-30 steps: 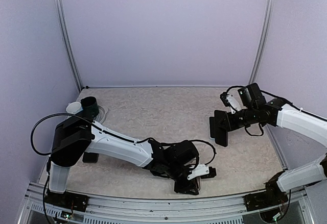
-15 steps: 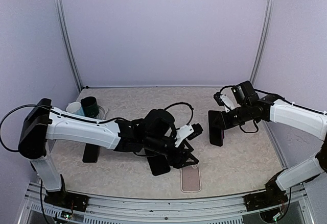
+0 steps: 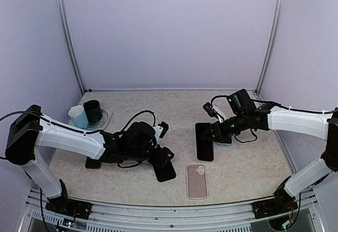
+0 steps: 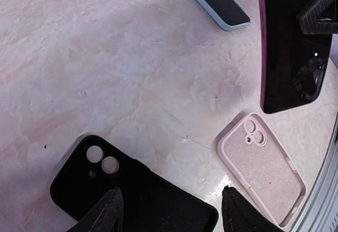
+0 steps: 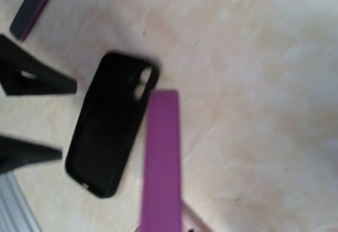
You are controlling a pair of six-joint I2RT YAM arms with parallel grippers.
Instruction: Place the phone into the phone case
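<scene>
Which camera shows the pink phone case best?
The left wrist view: the pink phone case lies open side up, close enough to see its camera cutout and inner lining. The top external view shows the case whole but small. The right wrist view does not clearly show it.

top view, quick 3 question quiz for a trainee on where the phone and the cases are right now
1. True or false: the right gripper is shut on the phone.
2. What colour is the case below the open left gripper?
3. The pink case is: A) empty, inside facing up; B) holding a phone; C) in a gripper.
Key: 1 true; 2 black, the black case; 3 A.
</scene>
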